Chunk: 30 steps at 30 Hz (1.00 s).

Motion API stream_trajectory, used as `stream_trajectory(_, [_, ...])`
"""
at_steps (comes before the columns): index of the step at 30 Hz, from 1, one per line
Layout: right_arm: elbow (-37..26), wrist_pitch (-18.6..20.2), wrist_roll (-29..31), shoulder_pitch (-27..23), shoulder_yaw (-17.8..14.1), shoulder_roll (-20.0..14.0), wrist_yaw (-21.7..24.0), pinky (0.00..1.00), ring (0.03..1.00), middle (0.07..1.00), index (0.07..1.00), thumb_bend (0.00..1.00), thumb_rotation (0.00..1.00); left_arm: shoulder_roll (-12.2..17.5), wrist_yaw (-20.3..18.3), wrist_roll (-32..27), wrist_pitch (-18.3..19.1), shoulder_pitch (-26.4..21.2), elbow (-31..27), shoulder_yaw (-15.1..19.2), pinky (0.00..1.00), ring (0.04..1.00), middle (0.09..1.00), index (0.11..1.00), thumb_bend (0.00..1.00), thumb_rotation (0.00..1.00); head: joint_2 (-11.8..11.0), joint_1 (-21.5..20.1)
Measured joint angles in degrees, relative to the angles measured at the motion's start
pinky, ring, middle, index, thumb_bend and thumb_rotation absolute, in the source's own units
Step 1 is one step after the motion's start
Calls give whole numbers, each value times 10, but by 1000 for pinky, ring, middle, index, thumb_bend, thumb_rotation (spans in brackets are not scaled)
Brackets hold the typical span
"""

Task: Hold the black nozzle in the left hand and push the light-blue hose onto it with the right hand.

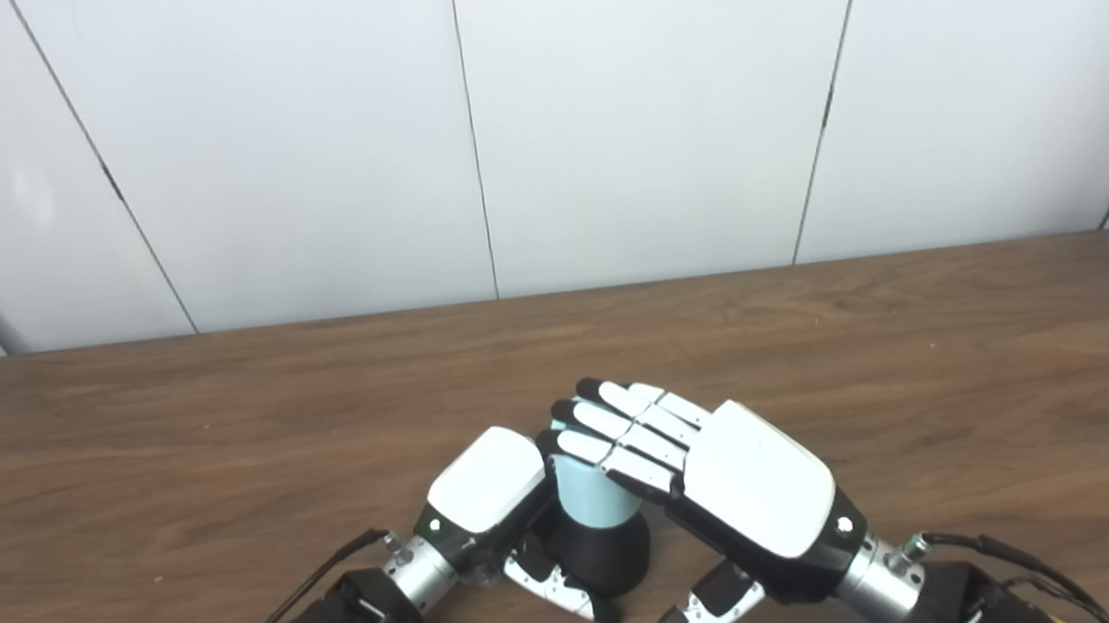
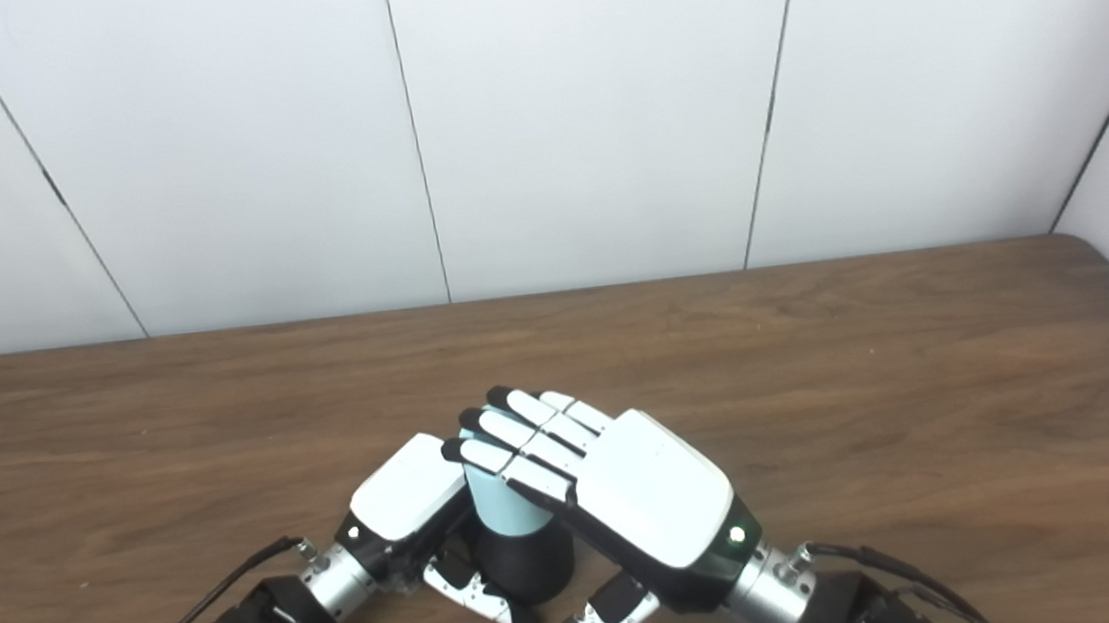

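The black nozzle [image 1: 608,554] stands upright on the table near the front edge, with the light-blue hose [image 1: 586,499] sitting on top of it. My left hand [image 1: 484,478] is wrapped around them from the left, its thumb curled in front of the nozzle's base. My right hand [image 1: 740,481] lies flat over the top of the hose, fingers stretched out and leftward and thumb hanging apart below. The hose's upper end is hidden under those fingers. In the right eye view the hose [image 2: 507,511] and nozzle [image 2: 528,561] show between the two hands.
The brown wooden table [image 1: 224,431] stretches away to a white panelled wall [image 1: 596,97]. A black cable [image 1: 289,601] runs along my left wrist, and another by my right wrist [image 1: 997,549].
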Motion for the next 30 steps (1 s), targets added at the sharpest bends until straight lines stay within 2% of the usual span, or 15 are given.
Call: stream_trajectory(30, [-1, 0, -10, 5, 4, -4, -7, 833, 912, 917, 878, 814, 706, 0, -1, -1, 0, 0, 0, 0, 126, 164, 239, 483, 516, 40, 1, 0])
